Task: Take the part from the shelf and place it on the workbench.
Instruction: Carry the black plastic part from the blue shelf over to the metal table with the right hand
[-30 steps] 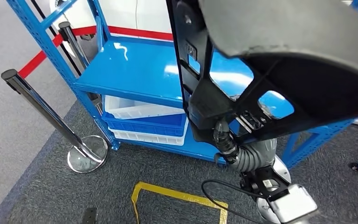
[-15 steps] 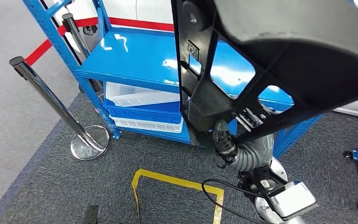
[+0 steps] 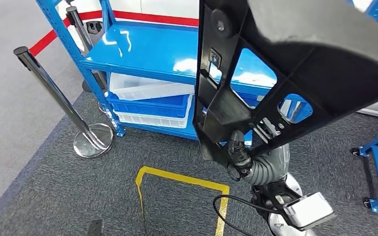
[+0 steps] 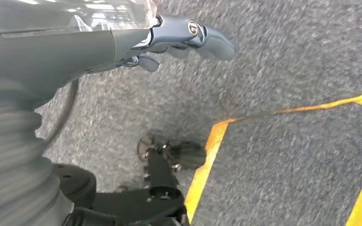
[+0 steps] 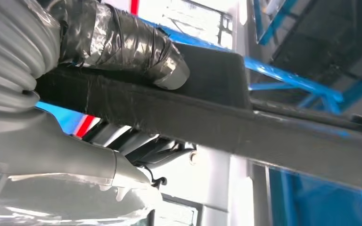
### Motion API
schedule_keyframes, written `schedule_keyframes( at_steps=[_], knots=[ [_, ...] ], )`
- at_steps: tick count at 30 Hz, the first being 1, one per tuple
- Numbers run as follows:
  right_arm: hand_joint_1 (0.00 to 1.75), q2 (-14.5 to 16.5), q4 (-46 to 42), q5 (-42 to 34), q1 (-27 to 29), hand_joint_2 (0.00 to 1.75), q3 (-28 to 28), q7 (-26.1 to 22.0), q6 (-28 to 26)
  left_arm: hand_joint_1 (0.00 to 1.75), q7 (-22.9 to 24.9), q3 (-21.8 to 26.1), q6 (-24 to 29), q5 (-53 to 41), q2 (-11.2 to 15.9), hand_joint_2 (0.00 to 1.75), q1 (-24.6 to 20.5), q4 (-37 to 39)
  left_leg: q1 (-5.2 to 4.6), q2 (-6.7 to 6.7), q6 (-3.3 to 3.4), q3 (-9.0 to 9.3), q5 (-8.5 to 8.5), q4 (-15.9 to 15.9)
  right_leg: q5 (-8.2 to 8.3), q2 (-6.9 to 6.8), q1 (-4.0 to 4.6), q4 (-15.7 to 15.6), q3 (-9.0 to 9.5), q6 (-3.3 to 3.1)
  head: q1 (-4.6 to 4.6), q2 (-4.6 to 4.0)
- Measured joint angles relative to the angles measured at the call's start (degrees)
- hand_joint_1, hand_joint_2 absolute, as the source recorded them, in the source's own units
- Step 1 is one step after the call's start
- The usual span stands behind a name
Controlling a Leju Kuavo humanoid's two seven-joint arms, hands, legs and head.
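The right hand (image 3: 238, 157) clenches the large black ribbed plastic part (image 3: 275, 83) by its lower edge, raised at twelve o'clock, likely to clear the blue metal shelf (image 3: 147, 54). The left hand (image 4: 179, 40) hangs released over grey carpet (image 4: 287, 56).

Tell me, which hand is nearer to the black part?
Right. The right hand grips the black part, its thumb pressed on the part's edge. The left hand hangs over the grey carpet, holding nothing.
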Motion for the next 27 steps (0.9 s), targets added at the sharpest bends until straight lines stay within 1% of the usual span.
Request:
schedule_keyframes(
  at_steps=[1, 2, 3, 4, 5, 6, 7, 8, 9, 10, 11, 12, 13, 14, 15, 16, 17, 18, 19, 20, 21, 22, 23, 24, 25, 26, 27],
  knots=[
    [1.75, 0.0, 0.1, -0.1, 0.1, 1.75, 0.0, 0.0, 0.0, 0.00, 0.0, 0.0, 0.0, 0.0, 0.0, 1.75, 0.2, 0.0, 0.13, -0.04, -0.23, -0.38, 0.28, 0.1, 0.38, -0.07, 0.00, 0.0, -0.66, -0.66, -0.07, 0.00],
    [1.75, 0.0, 0.2, -0.1, 0.2, 1.75, 0.0, 0.0, 0.0, 0.00, 0.0, 0.0, 0.0, 0.1, 0.0, 1.75, 0.4, 0.0, 0.28, -0.05, -0.43, -0.89, -0.24, 0.5, 0.98, -0.09, 0.09, 0.0, -1.22, -1.25, -0.11, -0.01],
    [1.75, 0.0, 0.3, -0.1, 0.3, 1.75, 0.0, 0.0, -0.1, 0.00, 0.0, 0.0, 0.0, 0.1, -0.1, 1.75, 0.6, 0.0, 0.40, -0.05, -0.65, -1.50, -1.82, 1.7, 1.56, -0.13, 0.10, -0.1, -1.85, -1.71, -0.16, -0.01],
    [1.75, 0.1, 0.3, -0.1, 0.4, 1.75, 0.1, -0.1, -0.1, 0.00, 0.0, 0.0, 0.1, 0.1, -0.1, 1.75, 0.6, 0.0, 0.49, -0.04, -0.85, -2.24, -4.34, 3.9, 2.17, -0.15, 0.15, -0.2, -2.53, -2.05, -0.23, 0.00],
    [1.75, 0.1, 0.4, -0.1, 0.4, 1.75, 0.1, -0.1, -0.2, 0.00, 0.0, 0.0, 0.1, 0.1, -0.2, 1.75, 0.6, 0.0, 0.51, -0.05, -1.01, -3.02, -7.16, 6.9, 2.79, -0.16, 0.28, -0.3, -3.18, -2.27, -0.29, 0.00],
    [1.75, 0.1, 0.4, 0.0, 0.5, 1.75, 0.1, -0.1, -0.3, 0.00, -0.1, 0.0, 0.2, 0.2, -0.2, 1.75, 0.6, 0.0, 0.53, -0.05, -1.06, -3.64, -9.38, 10.2, 3.40, -0.23, 0.45, -0.3, -3.94, -2.41, -0.30, 0.00],
    [1.75, 0.1, 0.5, 0.1, 0.5, 1.75, 0.1, -0.1, -0.4, 0.00, -0.1, 0.0, 0.3, 0.3, -0.2, 1.75, 0.6, 0.0, 0.52, -0.06, -0.98, -3.85, -10.47, 12.9, 4.00, -0.34, 0.66, -0.4, -4.71, -2.51, -0.31, 0.00],
    [1.75, 0.1, 0.6, 0.2, 0.7, 1.75, 0.1, -0.1, -0.5, 0.00, -0.2, 0.0, 0.4, 0.4, -0.2, 1.75, 0.5, 0.0, 0.47, -0.07, -0.77, -3.38, -10.26, 14.4, 4.52, -0.51, 0.87, -0.3, -5.42, -2.59, -0.31, 0.00],
    [1.75, 0.1, 0.7, 0.3, 0.8, 1.75, 0.1, -0.1, -0.7, 0.00, -0.3, 0.0, 0.5, 0.5, -0.2, 1.75, 0.5, 0.0, 0.35, -0.06, -0.44, -2.06, -9.08, 14.1, 5.00, -0.72, 1.07, -0.3, -6.01, -2.66, -0.31, 0.00],
    [1.75, 0.1, 0.8, 0.4, 0.9, 1.75, 0.1, 0.0, -0.7, 0.00, -0.3, 0.0, 0.6, 0.6, -0.3, 1.75, 0.5, 0.0, 0.11, 0.07, 0.06, 0.22, -7.57, 12.1, 5.40, -0.99, 1.24, -0.4, -6.41, -2.70, -0.30, 0.00],
    [1.75, 0.1, 0.8, 0.5, 1.0, 1.75, 0.1, 0.1, -0.8, 0.00, -0.3, 0.0, 0.7, 0.6, -0.3, 1.75, 0.4, 0.0, -0.31, 0.64, 0.71, 3.13, -6.85, 8.7, 5.76, -1.32, 1.33, -0.4, -6.61, -2.70, -0.29, 0.00],
    [1.75, 0.1, 0.8, 0.7, 1.0, 1.75, 0.1, 0.2, -0.8, 0.00, -0.4, 0.0, 0.8, 0.6, -0.3, 1.75, 0.1, 0.0, -0.76, 1.47, 1.36, 6.03, -6.94, 4.8, 6.11, -1.72, 1.36, -0.5, -6.65, -2.57, -0.26, 0.00],
    [1.75, 0.2, 0.8, 0.8, 1.0, 1.75, 0.1, 0.3, -0.9, 0.00, -0.4, 0.0, 0.9, 0.6, -0.3, 1.75, -0.2, 0.0, -1.21, 2.18, 1.84, 8.19, -7.47, 1.5, 6.46, -2.26, 1.29, -0.7, -6.60, -2.33, -0.28, 0.01],
    [1.75, 0.2, 0.8, 1.0, 1.0, 1.75, 0.1, 0.3, -0.9, 0.00, -0.3, 0.0, 1.0, 0.6, -0.3, 1.75, -0.4, 0.0, -1.58, 2.65, 2.20, 9.37, -8.16, -0.8, 6.84, -2.84, 1.13, -1.1, -6.50, -1.99, -0.28, 0.01],
    [1.75, 0.2, 0.8, 1.1, 1.0, 1.75, 0.1, 0.4, -0.9, 0.00, -0.3, 0.0, 1.1, 0.6, -0.3, 1.75, -0.6, 0.0, -1.80, 2.57, 2.41, 9.71, -8.23, -2.0, 7.28, -3.44, 0.97, -1.5, -6.34, -1.59, -0.29, 0.00],
    [1.75, 0.2, 0.9, 1.2, 1.0, 1.75, 0.1, 0.4, -0.9, 0.00, -0.3, 0.0, 1.1, 0.6, -0.3, 1.75, -0.7, 0.0, -1.87, 2.08, 2.70, 9.85, -7.60, -3.0, 7.71, -3.87, 0.93, -2.0, -6.17, -1.24, -0.32, 0.00],
    [1.75, 0.3, 0.9, 1.3, 1.0, 1.75, 0.1, 0.5, -0.9, 0.00, -0.3, 0.0, 1.2, 0.7, -0.4, 1.75, -0.5, 0.0, -1.81, 1.65, 2.87, 10.16, -6.72, -4.1, 7.86, -3.73, 0.90, -2.2, -6.03, -0.96, -0.26, 0.00],
    [1.75, 0.3, 1.0, 1.3, 1.0, 1.75, 0.2, 0.5, -0.9, 0.00, -0.2, 0.0, 1.3, 0.7, -0.4, 1.75, -0.3, 0.0, -1.68, 1.28, 3.02, 10.41, -5.76, -5.2, 7.26, -3.16, 0.97, -1.8, -6.16, -0.75, -0.22, 0.00],
    [1.75, 0.3, 1.0, 1.3, 1.0, 1.75, 0.2, 0.5, -0.9, 0.00, -0.2, 0.0, 1.3, 0.7, -0.5, 1.75, -0.1, 0.0, -1.48, 0.93, 3.14, 10.50, -4.84, -6.0, 5.81, -2.34, 1.06, -0.2, -6.72, -0.59, -0.12, 0.00],
    [1.75, 0.3, 1.1, 1.3, 1.0, 1.75, 0.2, 0.6, -0.9, 0.00, -0.2, 0.0, 1.3, 0.7, -0.6, 1.75, 0.0, 0.0, -1.38, 0.62, 3.05, 10.21, -4.24, -6.2, 3.71, -1.51, 1.03, 2.5, -7.67, -0.44, -0.05, 0.00],
    [1.75, 0.3, 1.2, 1.3, 1.1, 1.75, 0.2, 0.6, -0.9, 0.00, -0.2, 0.0, 1.3, 0.8, -0.7, 1.75, 0.0, 0.0, -1.33, 0.22, 3.08, 9.65, -3.90, -6.1, 1.52, -1.04, 1.05, 5.7, -8.77, -0.29, -0.03, 0.00],
    [1.75, 0.3, 1.3, 1.3, 1.1, 1.75, 0.2, 0.6, -0.9, 0.00, -0.2, 0.0, 1.3, 0.8, -0.7, 1.75, 0.1, 0.0, -1.30, -0.22, 3.06, 9.05, -3.69, -5.7, 0.06, -0.88, 1.03, 8.4, -9.54, -0.13, 0.00, -0.01],
    [1.75, 0.3, 1.5, 1.3, 1.2, 1.75, 0.2, 0.7, -0.9, 0.00, -0.1, 0.0, 1.4, 0.8, -0.8, 1.75, 0.1, 0.0, -1.25, -0.69, 2.93, 8.46, -3.57, -5.3, -0.41, -0.84, 1.00, 9.8, -9.63, 0.05, -0.01, -0.01],
    [1.75, 0.3, 1.6, 1.3, 1.2, 1.75, 0.3, 0.7, -0.9, 0.00, -0.1, 0.0, 1.4, 0.8, -0.9, 1.75, 0.2, 0.0, -1.15, -1.22, 2.79, 7.91, -3.56, -4.7, 0.17, -0.80, 0.97, 9.2, -8.77, 0.20, -0.01, 0.00],
    [1.75, 0.3, 1.7, 1.3, 1.2, 1.75, 0.3, 0.8, -0.9, 0.00, -0.1, 0.0, 1.4, 0.8, -0.9, 1.75, 0.3, 0.0, -0.99, -1.77, 2.57, 7.37, -3.66, -4.0, 1.53, -0.62, 0.90, 6.8, -7.02, 0.34, -0.01, 0.00],
    [1.75, 0.3, 1.7, 1.3, 1.2, 1.75, 0.3, 0.8, -0.9, 0.00, 0.0, 0.0, 1.4, 0.8, -1.0, 1.75, 0.4, 0.0, -0.79, -2.30, 2.27, 6.79, -3.88, -3.1, 2.48, 0.00, 0.83, 3.8, -5.09, 0.38, -0.01, 0.00],
    [1.75, 0.3, 1.8, 1.3, 1.2, 1.75, 0.3, 0.8, -0.9, 0.00, 0.0, 0.0, 1.5, 0.8, -1.0, 1.75, 0.4, 0.0, -0.71, -2.81, 1.87, 6.08, -4.19, -2.0, 3.18, 0.85, 0.81, 1.1, -3.62, 0.28, 0.07, 0.00]
  ],
)
